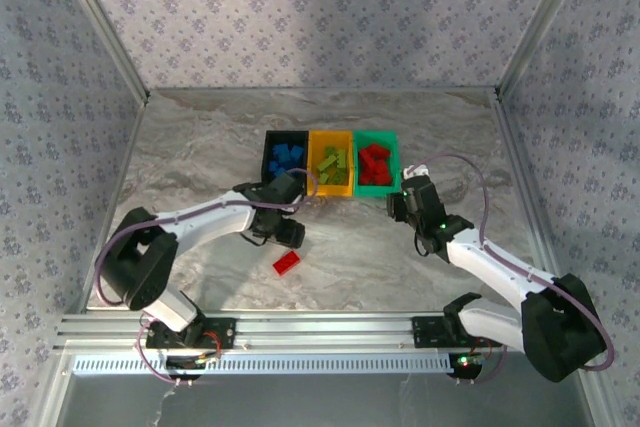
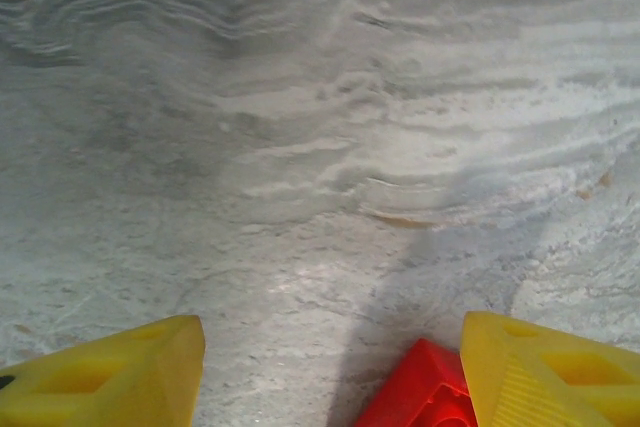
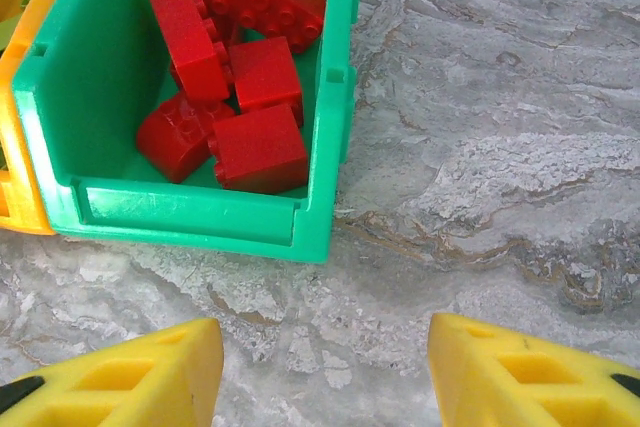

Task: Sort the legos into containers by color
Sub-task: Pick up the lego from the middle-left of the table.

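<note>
Bins: three open containers stand side by side in a row near mid table in the top view. The black bin (image 1: pixel 268 159) comes first, the orange-yellow bin (image 1: pixel 331 190) is at its 3 o'clock, and the green bin (image 3: pixel 180 209) is at 3 o'clock again
Black bin: holds blue legos (image 1: pixel 288 156)
Orange-yellow bin: holds lime green legos (image 1: pixel 332 161)
Green bin: holds red legos (image 3: pixel 262 77), piled loosely with studs facing different ways
Loose lego: one red brick (image 1: pixel 287 263) lies alone on the marble-patterned table (image 1: pixel 200 147), at 6 o'clock from the black bin and well apart from the row
Left gripper (image 2: pixel 330 377): jaws stand apart over bare table, gripping nothing. In the left wrist view a corner of the red brick shows at 5 o'clock, just beside one yellow finger (image 2: pixel 550 377); whether they touch cannot be told
Right gripper (image 3: pixel 325 377): jaws stand apart and empty above the table, near the front wall of the green bin, which sits at 11 o'clock in the right wrist view. In the top view it is at 5 o'clock from that bin
</note>
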`<action>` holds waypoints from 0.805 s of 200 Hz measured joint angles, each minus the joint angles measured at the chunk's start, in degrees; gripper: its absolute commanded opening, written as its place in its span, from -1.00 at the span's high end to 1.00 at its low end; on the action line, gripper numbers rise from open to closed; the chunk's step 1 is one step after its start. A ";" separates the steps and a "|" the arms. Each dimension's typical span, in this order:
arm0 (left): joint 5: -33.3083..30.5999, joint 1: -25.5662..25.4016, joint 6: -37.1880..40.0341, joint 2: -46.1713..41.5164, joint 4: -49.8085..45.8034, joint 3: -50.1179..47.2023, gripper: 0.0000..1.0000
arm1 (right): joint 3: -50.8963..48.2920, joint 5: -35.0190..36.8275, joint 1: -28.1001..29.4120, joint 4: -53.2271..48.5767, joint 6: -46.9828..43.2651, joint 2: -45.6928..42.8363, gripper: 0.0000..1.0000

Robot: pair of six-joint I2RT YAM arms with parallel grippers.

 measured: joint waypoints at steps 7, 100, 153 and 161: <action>-0.50 -1.03 0.26 0.79 -1.03 0.81 -0.36 | 0.00 -0.02 -0.09 0.00 0.11 0.00 -0.17; -1.57 -5.92 2.32 2.97 -9.40 3.50 -0.36 | 0.00 -0.07 -0.85 0.11 0.57 0.07 -0.17; 1.68 -6.78 5.18 4.50 -9.90 3.98 -0.34 | 0.00 -0.24 -1.07 0.20 0.59 0.07 -0.17; 2.38 -6.91 5.79 4.74 -9.97 3.98 -0.34 | 0.00 -0.28 -1.11 0.20 0.59 0.07 -0.17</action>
